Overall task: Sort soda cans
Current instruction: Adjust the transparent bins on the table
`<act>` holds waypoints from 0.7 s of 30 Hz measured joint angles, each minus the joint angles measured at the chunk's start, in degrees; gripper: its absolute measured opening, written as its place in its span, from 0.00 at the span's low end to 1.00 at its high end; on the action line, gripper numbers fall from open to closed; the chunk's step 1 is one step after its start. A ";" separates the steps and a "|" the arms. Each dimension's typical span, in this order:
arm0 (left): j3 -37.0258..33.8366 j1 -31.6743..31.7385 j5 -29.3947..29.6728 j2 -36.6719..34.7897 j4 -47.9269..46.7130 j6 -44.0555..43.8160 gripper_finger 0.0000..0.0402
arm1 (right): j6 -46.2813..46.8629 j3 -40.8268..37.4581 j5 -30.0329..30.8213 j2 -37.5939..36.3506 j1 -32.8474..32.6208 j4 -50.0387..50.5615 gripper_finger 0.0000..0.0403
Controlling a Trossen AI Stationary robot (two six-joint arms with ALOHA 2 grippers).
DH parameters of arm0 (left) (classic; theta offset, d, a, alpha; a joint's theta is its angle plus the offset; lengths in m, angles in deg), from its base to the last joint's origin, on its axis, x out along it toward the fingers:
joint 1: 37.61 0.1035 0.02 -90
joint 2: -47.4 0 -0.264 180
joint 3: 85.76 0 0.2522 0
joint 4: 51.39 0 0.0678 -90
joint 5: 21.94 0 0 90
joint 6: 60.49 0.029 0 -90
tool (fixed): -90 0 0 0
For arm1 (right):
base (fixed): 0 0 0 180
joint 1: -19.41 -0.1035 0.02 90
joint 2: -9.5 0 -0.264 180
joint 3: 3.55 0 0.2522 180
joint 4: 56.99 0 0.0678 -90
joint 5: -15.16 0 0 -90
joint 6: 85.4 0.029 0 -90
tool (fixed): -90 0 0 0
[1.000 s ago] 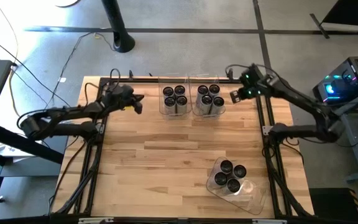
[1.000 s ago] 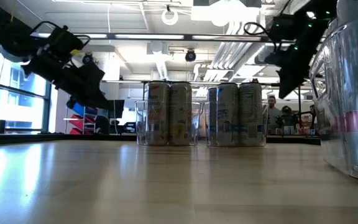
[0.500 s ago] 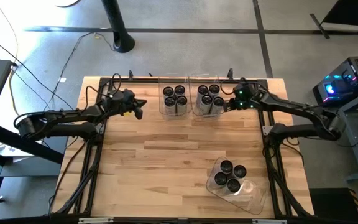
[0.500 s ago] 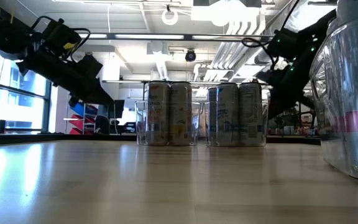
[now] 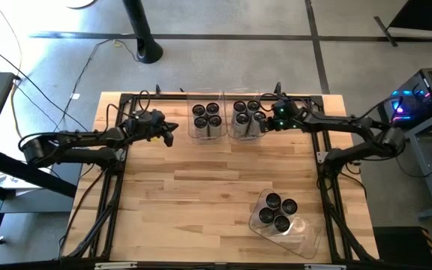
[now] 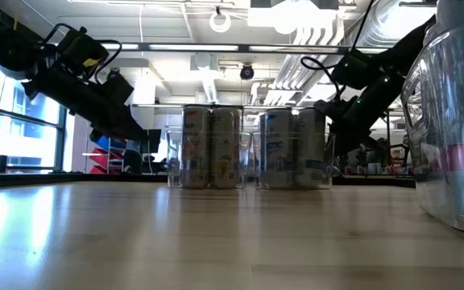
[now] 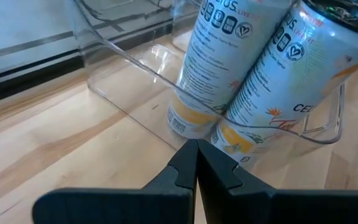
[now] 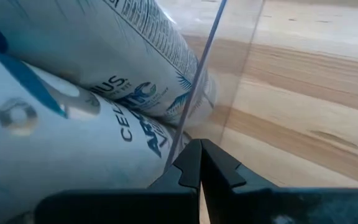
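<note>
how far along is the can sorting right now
Looks mostly done: every soda can sits in a clear bin, four in the left bin, four in the middle bin, four in the near bin. In hand: nothing held; the shut right gripper is against the middle bin, the shut left gripper is beside the left bin. No loose cans show.

- The left gripper (image 7: 196, 163), dark and two-fingered, is showing its fingers pressed together, tips meeting in a narrow seam.
- A clear plastic rectangular bin (image 7: 124, 62) is sitting on the pale wooden counter (image 7: 55, 143), just beyond the fingertips.
- Two pale grey-white soda cans with yellow-orange bands and dark print (image 7: 225, 68) are standing side by side inside the bin, touching each other and appearing tilted in this view.
- The nearer bin wall is crossing in front of the cans' lower parts.
</note>
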 joint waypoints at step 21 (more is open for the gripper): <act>0.02 0.44 0.00 -0.37 -1.41 1.51 0.00 | 3.35 1.12 -0.96 2.21 -3.72 -6.63 0.00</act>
